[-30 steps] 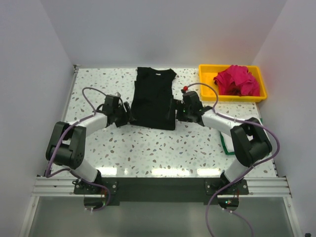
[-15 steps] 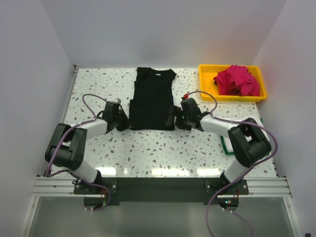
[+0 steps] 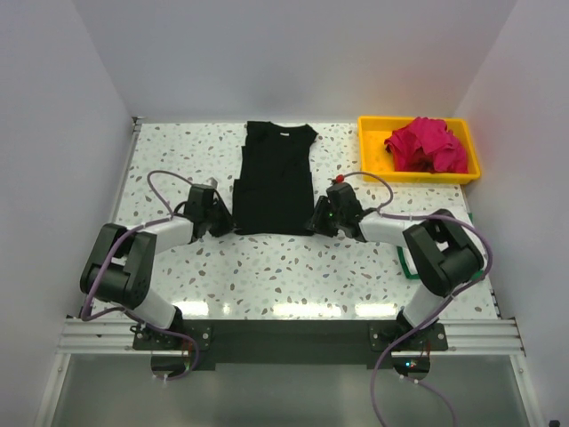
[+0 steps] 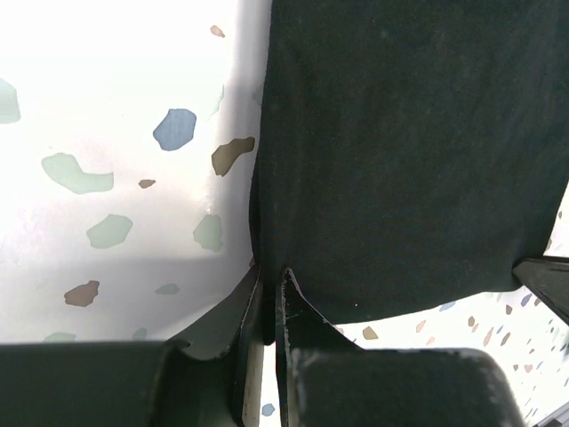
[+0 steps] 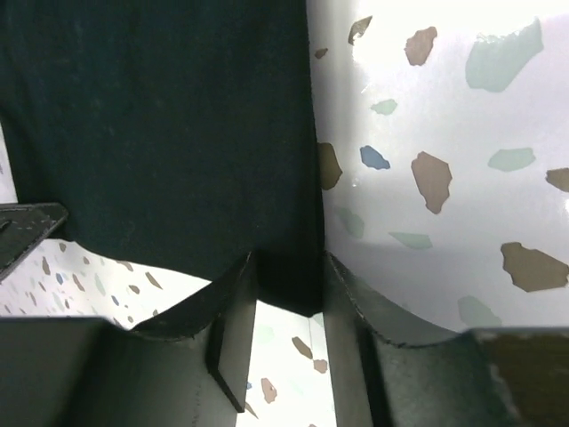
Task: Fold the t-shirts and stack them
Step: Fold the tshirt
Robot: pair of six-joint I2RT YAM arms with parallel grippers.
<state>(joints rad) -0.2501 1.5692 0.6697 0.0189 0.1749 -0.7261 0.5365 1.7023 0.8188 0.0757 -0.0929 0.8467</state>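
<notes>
At the middle of the speckled bench (image 3: 267,267), toward its far side, a large black cloth t-shirt (image 3: 276,182) lies flat. Its long axis runs near to far, the collar with a small white label (image 3: 286,133) at the far end and the hem at the near end. The left gripper (image 3: 226,222) sits at the near-left corner of the hem and the right gripper (image 3: 316,222) at the near-right corner. Each arm thus has its own corner directly at its fingertips, and neither is nearer than the other.

Left wrist view: the left gripper (image 4: 267,298) is pressed almost together, leaving only a thin slit. The side edge of the black shirt (image 4: 400,151) runs down into that slit, so it appears to pinch the cloth there.

Right wrist view: the right gripper (image 5: 289,294) stands wider, and the corner of the shirt (image 5: 160,124) fills the gap from one finger to the other. Whether the fingers actually bite the cloth cannot be told.

The rest of the garment extends away from both grippers toward the far edge. A fold made by carrying the hem would therefore run along that axis, toward the collar, and would likely need both corners to travel level.

A yellow plastic tray (image 3: 418,176) holding crumpled magenta cloth shirts (image 3: 428,145) stands at the far right, well apart from the black shirt.
</notes>
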